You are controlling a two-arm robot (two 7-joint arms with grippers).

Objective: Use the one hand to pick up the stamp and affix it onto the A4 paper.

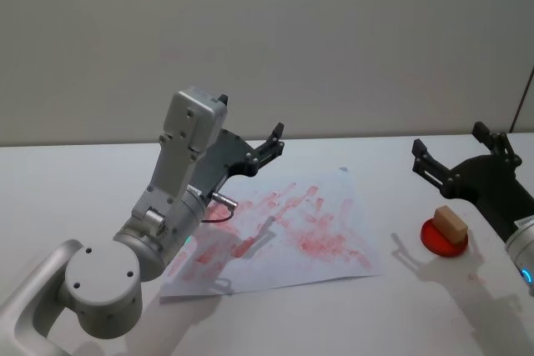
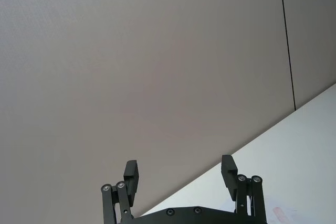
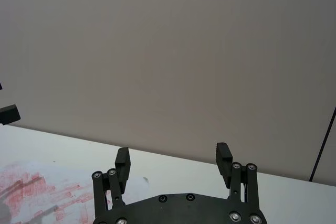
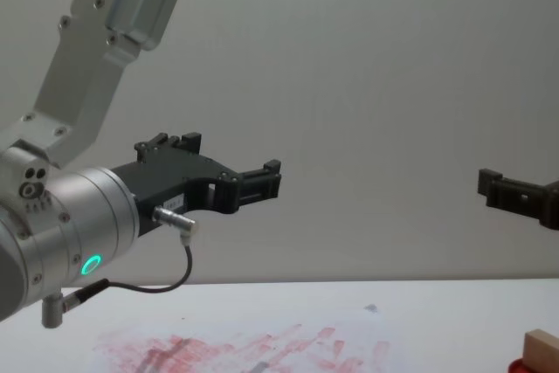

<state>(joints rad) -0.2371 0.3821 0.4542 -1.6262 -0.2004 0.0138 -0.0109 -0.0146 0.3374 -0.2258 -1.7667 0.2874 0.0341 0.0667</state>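
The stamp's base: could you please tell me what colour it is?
The stamp has a red base, clearest in the head view.

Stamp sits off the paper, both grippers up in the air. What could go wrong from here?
1. The stamp is small; the open right gripper hangs above and behind it, so an off-centre descent could tip it.
2. The A4 paper lies loose, its near edge seemingly lifted; pressing may shift it.
3. The left gripper, open, hangs near the paper's far edge and could block the carry.
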